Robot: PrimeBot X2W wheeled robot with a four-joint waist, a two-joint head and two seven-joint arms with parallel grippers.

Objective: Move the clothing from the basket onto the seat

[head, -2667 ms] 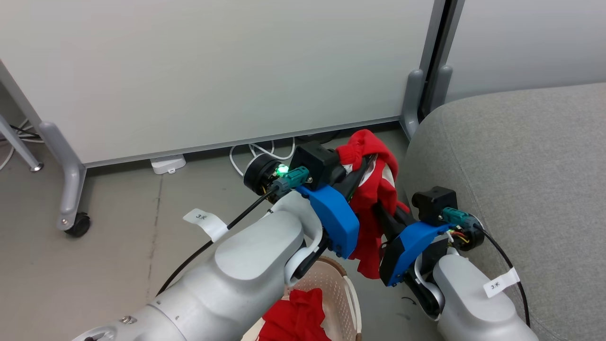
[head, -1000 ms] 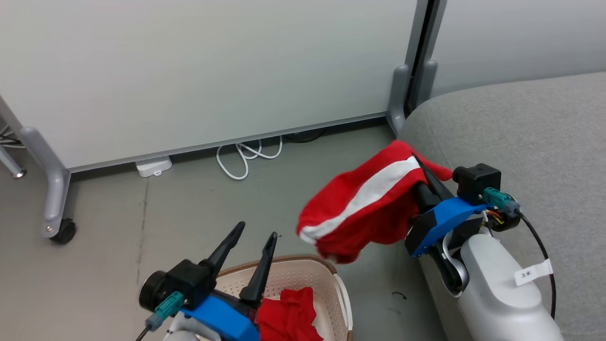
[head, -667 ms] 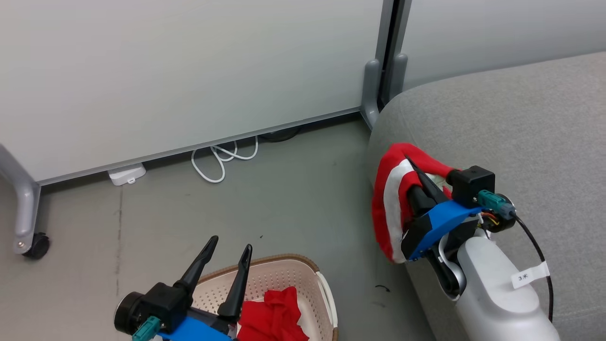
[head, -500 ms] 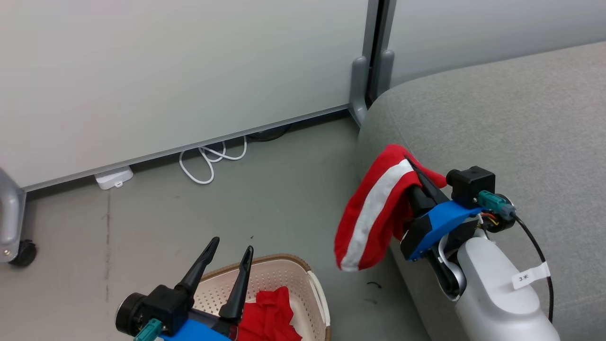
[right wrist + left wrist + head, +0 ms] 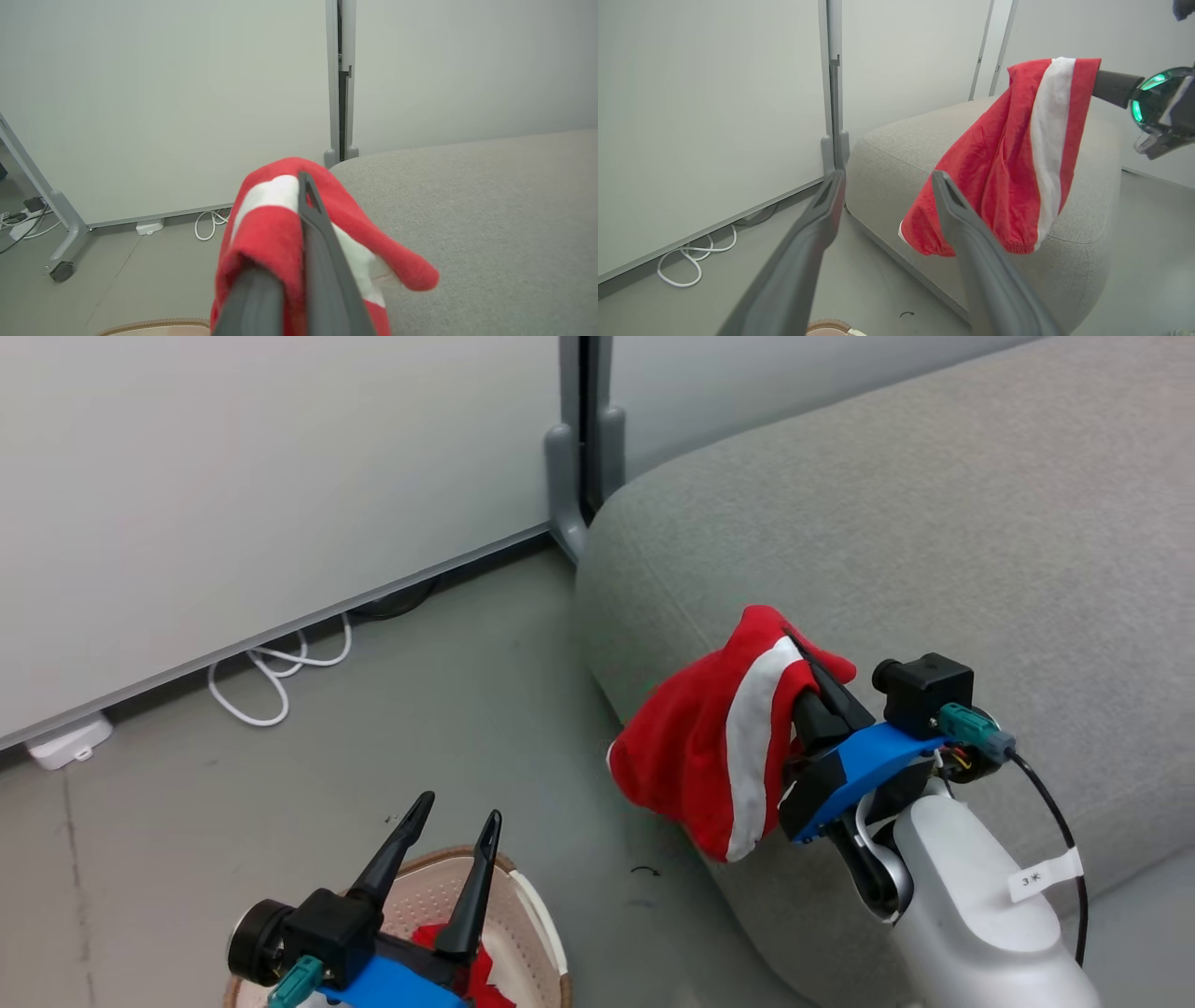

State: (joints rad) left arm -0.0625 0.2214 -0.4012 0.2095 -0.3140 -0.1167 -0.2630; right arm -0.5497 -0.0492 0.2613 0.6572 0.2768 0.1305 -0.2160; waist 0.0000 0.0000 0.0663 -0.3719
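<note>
Grey floor (image 5: 420, 709), one seat (image 5: 934, 523). Right gripper (image 5: 801, 653) pinches one red garment (image 5: 695, 747) near its edge. Second garment (image 5: 482, 978) lies in the lone basket (image 5: 540, 919), left gripper (image 5: 458, 805) spread above.

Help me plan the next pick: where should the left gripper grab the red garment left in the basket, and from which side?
Likely pinch the top of the crumpled red garment, coming straight down: the basket walls block its sides, and the open left gripper hangs over it. The best fold is hidden.
</note>
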